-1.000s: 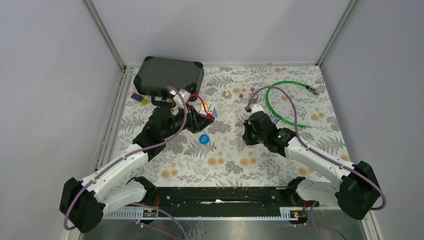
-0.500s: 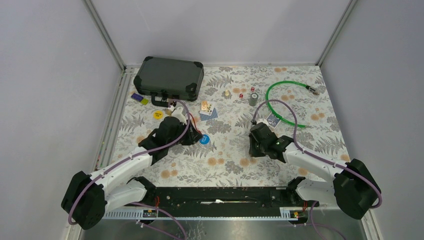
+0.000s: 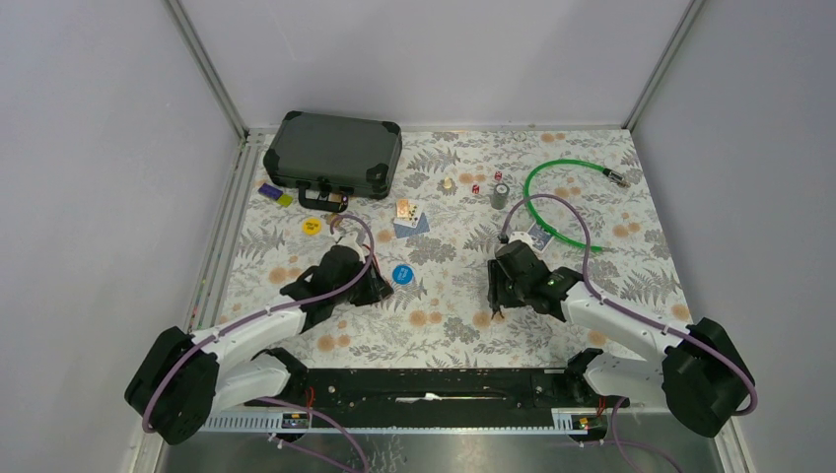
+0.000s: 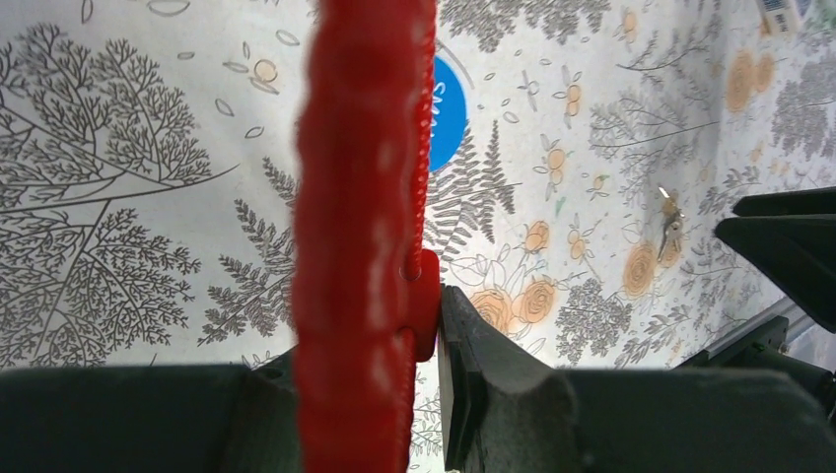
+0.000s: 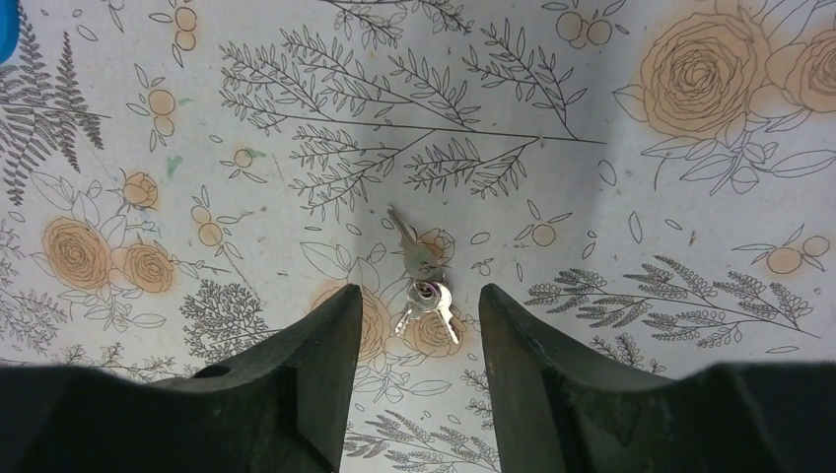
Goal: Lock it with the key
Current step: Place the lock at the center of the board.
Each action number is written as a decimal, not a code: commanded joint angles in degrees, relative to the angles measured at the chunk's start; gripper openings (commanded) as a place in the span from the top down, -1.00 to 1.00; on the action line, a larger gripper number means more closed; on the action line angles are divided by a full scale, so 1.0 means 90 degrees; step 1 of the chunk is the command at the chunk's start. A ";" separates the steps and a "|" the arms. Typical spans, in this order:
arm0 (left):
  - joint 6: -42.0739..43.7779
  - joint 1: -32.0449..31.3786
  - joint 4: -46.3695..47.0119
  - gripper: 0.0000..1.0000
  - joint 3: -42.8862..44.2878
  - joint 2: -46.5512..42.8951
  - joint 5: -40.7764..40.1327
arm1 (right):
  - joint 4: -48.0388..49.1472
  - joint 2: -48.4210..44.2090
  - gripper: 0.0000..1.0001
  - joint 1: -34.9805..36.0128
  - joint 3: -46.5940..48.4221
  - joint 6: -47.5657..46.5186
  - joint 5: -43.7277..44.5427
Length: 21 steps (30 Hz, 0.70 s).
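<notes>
A red lock (image 4: 365,197) fills the left wrist view, upright between the jaws of my left gripper (image 4: 394,315), which is shut on it. In the top view that gripper (image 3: 380,289) sits low beside a blue disc. A small bunch of silver keys (image 5: 422,271) lies flat on the flowered cloth, also seen as a small glint in the left wrist view (image 4: 670,222). My right gripper (image 5: 419,296) hovers just above the keys, open, with a finger on either side of them and nothing held. From above, the right gripper (image 3: 498,296) points toward the near edge.
A dark grey case (image 3: 335,153) lies at the back left. A green cable loop (image 3: 552,197) and a small grey cylinder (image 3: 500,195) are at the back right. A blue disc (image 3: 402,274), a yellow disc (image 3: 312,226) and playing cards (image 3: 409,219) lie mid-table.
Both arms have drawn back toward the near edge. The left one brought the red lock with it. The right gripper went from shut to open, over the keys.
</notes>
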 commanded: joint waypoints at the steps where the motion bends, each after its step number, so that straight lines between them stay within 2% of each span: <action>1: -0.0246 -0.0015 0.0336 0.78 -0.0052 0.0224 -0.0087 | -0.0072 -0.0179 -0.09 -0.0058 0.0337 -0.0084 0.0258; 5: -0.0433 -0.0015 0.0550 0.68 -0.0168 0.0461 -0.0135 | -0.0071 -0.0149 -0.09 -0.0045 0.0401 -0.0065 0.0228; 12: -0.0410 -0.0015 0.0444 0.21 -0.0120 0.0758 -0.0176 | -0.0074 -0.0269 -0.09 -0.0053 0.0435 -0.0101 0.0330; 13: -0.0425 -0.0015 0.0443 0.08 -0.0121 0.0689 -0.0236 | -0.0073 -0.0288 -0.09 -0.0053 0.0445 -0.0106 0.0354; 14: -0.0443 -0.0006 0.0302 -0.19 -0.0121 0.0618 -0.0330 | -0.0067 -0.0305 -0.10 -0.0054 0.0450 -0.0107 0.0387; 15: -0.0454 -0.0005 0.0222 -0.35 -0.0109 0.0545 -0.0389 | -0.0068 -0.0304 -0.10 -0.0055 0.0458 -0.0104 0.0409; 21: -0.0370 0.0038 -0.0482 -0.75 0.0161 0.0077 -0.0809 | -0.0071 -0.0385 -0.10 -0.0050 0.0503 -0.0009 0.0723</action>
